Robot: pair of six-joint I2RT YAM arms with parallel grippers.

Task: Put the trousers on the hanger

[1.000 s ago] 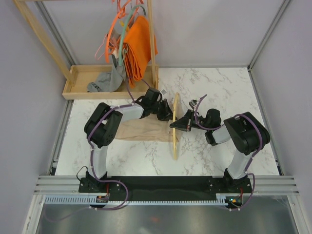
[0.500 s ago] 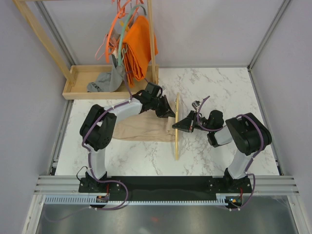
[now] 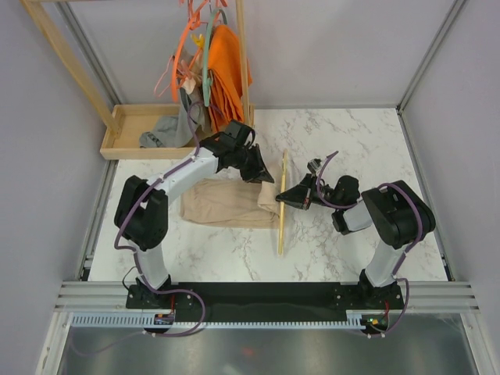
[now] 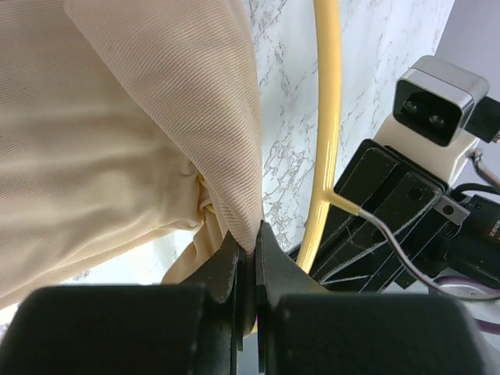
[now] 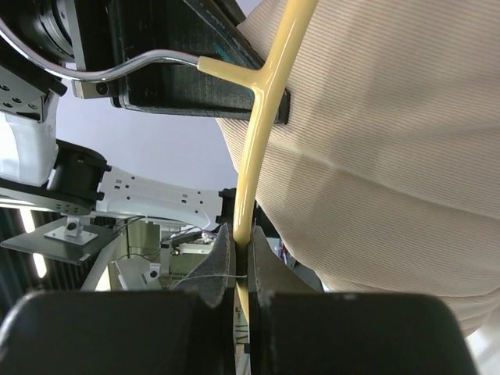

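The beige trousers (image 3: 223, 205) lie folded on the marble table, their right end reaching the hanger (image 3: 281, 215). The pale yellow hanger stands on edge, almost upright. My left gripper (image 3: 264, 175) is shut on a fold of the trousers (image 4: 156, 133), lifted just left of the hanger bar (image 4: 326, 117). Fabric is pinched between its jaws (image 4: 250, 244). My right gripper (image 3: 279, 198) is shut on the hanger from the right. The bar (image 5: 266, 94) runs between its jaws (image 5: 244, 244), with the thin hook (image 5: 148, 62) branching left and the trousers (image 5: 391, 156) draped behind.
A wooden rack at the back left carries an orange cloth (image 3: 226, 70), orange hangers (image 3: 176, 66) and a teal hanger (image 3: 205, 78). Under it a wooden tray (image 3: 125, 144) holds a grey garment (image 3: 160, 131). Metal frame rails run along both sides.
My left arm has stretched out toward the back, its elbow swinging left, with the trousers fold still pinched. The clothes on the rack have shifted. The hanger and right gripper have barely moved.
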